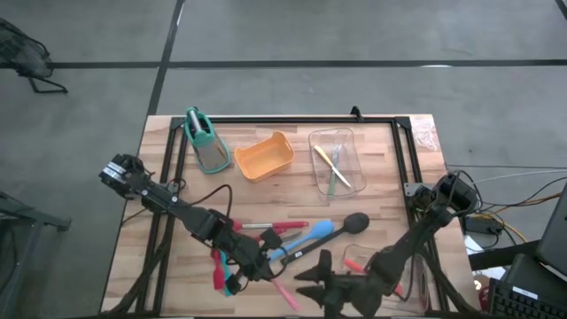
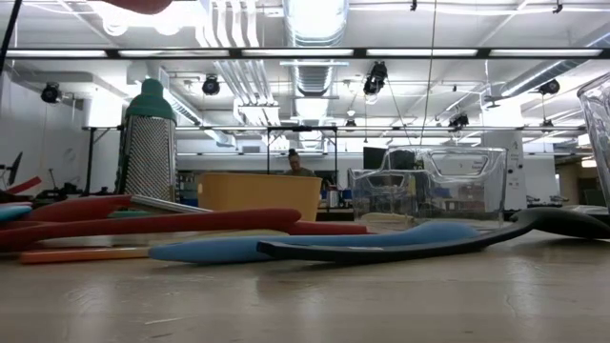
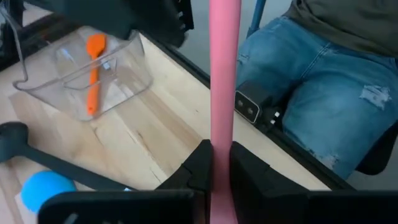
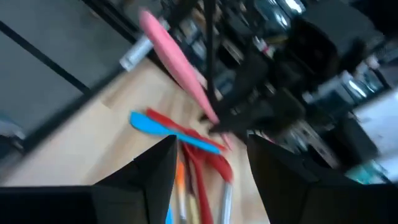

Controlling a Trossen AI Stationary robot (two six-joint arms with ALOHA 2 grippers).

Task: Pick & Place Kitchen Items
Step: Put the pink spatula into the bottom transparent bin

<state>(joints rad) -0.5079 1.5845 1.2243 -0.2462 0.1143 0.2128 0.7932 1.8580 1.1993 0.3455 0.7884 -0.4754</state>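
**A:** What is your left gripper (image 3: 221, 163) doing?

**B:** It is clamped on the handle of a pink utensil (image 3: 222, 74), my two fingers (image 3: 200, 163) pinching it from either side. It sits near the front edge of the table (image 1: 283, 190), in front of the orange tub (image 1: 264, 157) and a little left of it.

**A:** And your right gripper (image 4: 210, 163)?

**B:** Its fingers stand well apart with nothing between them. It is at the front edge too, to the right of the left one and well away from the tub.

**A:** Where are the rest of the utensils?

**B:** Most lie in a loose heap in front of the tub: red spatulas (image 1: 282, 229), a blue spoon (image 1: 312, 233) and a black ladle (image 1: 347, 225) whose bowl points toward the clear tray (image 1: 344, 140). That tray is just right of the tub and holds a yellow piece (image 1: 324, 157) and a green piece (image 1: 334, 178). A second clear tray (image 3: 124, 71), near the front right corner, holds an orange spatula (image 3: 94, 70).

**A:** Anything else by the tub?

**B:** A teal-handled grater (image 1: 206, 142) just to its left. A person in jeans (image 3: 323, 81) is close against the table's front edge.
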